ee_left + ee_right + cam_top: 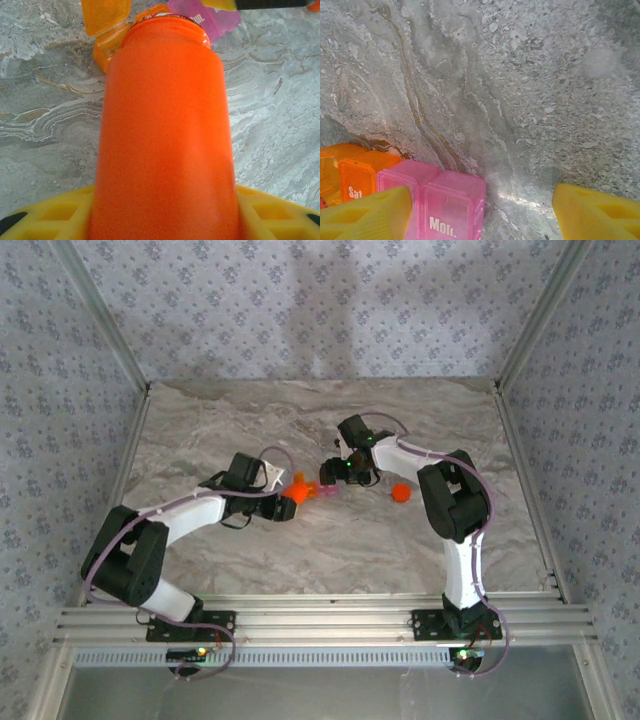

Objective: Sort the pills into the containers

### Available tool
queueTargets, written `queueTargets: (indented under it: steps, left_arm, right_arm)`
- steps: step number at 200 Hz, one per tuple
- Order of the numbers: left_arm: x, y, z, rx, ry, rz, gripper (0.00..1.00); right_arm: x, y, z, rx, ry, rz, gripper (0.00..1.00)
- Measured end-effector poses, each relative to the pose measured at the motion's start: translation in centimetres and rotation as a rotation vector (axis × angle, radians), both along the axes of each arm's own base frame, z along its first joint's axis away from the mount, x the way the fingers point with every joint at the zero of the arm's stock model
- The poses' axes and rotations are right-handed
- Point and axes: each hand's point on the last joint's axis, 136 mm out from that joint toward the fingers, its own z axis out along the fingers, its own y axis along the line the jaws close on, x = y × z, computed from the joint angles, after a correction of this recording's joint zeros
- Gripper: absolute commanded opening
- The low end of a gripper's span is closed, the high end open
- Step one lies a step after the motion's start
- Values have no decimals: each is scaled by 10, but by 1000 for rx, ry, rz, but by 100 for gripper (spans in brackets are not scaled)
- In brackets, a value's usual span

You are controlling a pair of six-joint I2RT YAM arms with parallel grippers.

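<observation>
Now your left gripper [162, 220] clamps the tall orange plastic bottle [162, 125] midway between the table's [200, 440] side edges; your right gripper [480, 220] stands open-jawed beside the joined orange-and-pink translucent compartments [452, 210].

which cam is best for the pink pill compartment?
Right wrist: pink compartment is close, "Mon." lettering readable. Left wrist shows a corner behind the orange bottle; top external, a tiny pink speck.

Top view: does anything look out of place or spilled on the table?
A round orange cap lies loose on the table, right of the containers and apart from the open orange bottle gripped in the left tool. Nothing looks spilled.
</observation>
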Motion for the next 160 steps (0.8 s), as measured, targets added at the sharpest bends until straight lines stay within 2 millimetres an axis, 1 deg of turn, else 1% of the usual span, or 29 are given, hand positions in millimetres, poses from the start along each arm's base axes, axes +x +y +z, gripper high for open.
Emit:
queueTargets:
  steps: [64,89,98,112,141,160]
  left_arm:
    - [-4,0,14,-75,-107,-1,0]
    - [-5,-2,19,-108,-139,2,0]
    - [-5,-2,20,-121,-150,6,0]
    - [-6,-1,22,-138,-169,13,0]
    - [-8,-3,30,-175,-224,14,0]
    - [-10,-6,34,-197,-263,2,0]
  right_arm:
    - [0,0,1,11,12,-24,77]
    - [2,-3,8,21,11,-50,77]
    - [4,-5,14,29,4,-62,78]
    - [7,-7,30,50,-21,-80,78]
    - [15,-13,74,104,-102,-112,78]
    - [21,-16,95,135,-149,-131,78]
